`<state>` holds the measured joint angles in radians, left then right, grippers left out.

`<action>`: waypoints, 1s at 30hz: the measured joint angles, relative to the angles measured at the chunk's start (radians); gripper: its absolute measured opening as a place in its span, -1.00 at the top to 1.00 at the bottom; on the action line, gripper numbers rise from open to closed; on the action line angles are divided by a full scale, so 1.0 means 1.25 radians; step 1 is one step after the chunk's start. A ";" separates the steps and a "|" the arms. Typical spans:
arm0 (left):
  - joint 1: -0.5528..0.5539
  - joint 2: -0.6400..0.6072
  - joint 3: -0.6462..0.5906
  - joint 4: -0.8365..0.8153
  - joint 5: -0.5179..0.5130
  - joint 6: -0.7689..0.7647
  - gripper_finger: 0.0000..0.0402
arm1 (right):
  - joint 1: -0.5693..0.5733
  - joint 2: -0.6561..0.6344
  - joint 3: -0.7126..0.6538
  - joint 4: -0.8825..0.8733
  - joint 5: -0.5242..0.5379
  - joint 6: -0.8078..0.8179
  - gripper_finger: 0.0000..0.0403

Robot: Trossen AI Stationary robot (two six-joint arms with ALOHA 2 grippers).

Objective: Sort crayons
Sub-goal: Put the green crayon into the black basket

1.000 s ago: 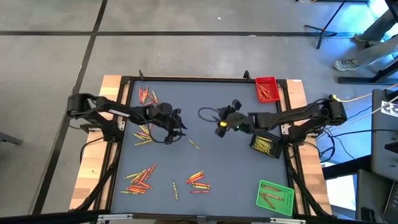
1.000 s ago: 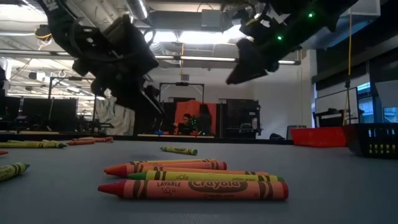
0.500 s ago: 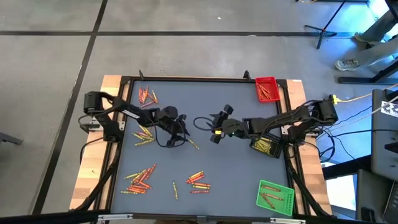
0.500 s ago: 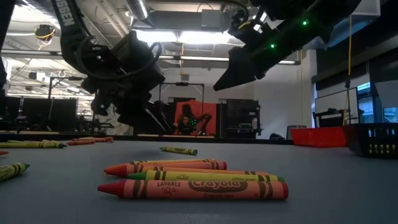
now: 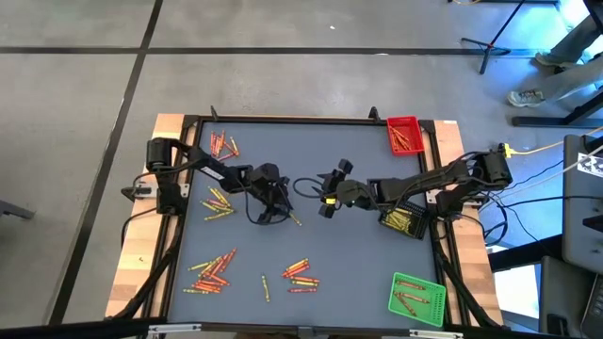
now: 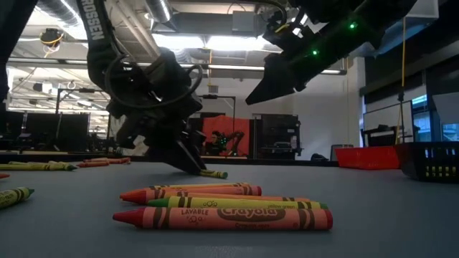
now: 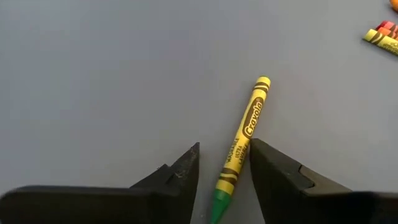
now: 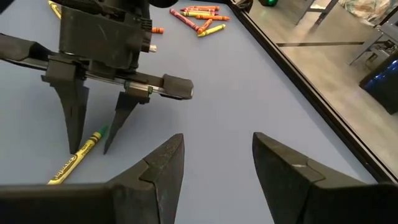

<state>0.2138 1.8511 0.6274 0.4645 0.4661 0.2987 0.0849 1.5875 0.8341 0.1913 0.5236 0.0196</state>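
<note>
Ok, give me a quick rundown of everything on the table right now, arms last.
Lone crayons: two, one yellow with a green tip, mid-table, lying between the left gripper's fingers, the other at the near side between the two piles.
Crayon piles: several, red, orange and yellow; one at the far left, one at the left edge, two at the near side.
Red tray: one, far right corner, crayons inside.
Black tray: one, right edge, yellowish crayons inside.
Green tray: one, near right corner, a few crayons inside.
Table: one, grey-blue top.
Left gripper: open, down at the table, astride the mid-table lone crayon.
Right gripper: open, raised above mid-table, holding nothing.
</note>
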 joint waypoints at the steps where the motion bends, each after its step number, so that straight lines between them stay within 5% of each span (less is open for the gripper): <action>1: 0.000 0.000 0.000 -0.002 -0.003 0.000 0.45 | 0.000 0.000 0.000 -0.001 -0.001 0.000 0.08; 10: 0.005 0.000 0.000 -0.014 0.004 0.013 0.96 | 0.000 0.000 0.000 -0.001 -0.048 -0.004 0.08; 16: 0.000 -0.038 -0.002 -0.038 -0.025 0.001 0.95 | 0.000 0.000 0.000 0.001 -0.123 -0.038 0.08; 22: -0.034 -0.135 -0.003 -0.095 -0.182 -0.003 0.96 | 0.001 0.000 0.000 0.034 -0.221 -0.043 0.05; 30: -0.093 -0.219 -0.002 -0.095 -0.317 -0.006 0.95 | 0.000 0.023 0.000 0.040 -0.288 -0.052 -0.36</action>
<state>0.0979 1.5779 0.6247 0.3455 0.0693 0.2911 0.0853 1.6157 0.8345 0.2416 0.1638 -0.0460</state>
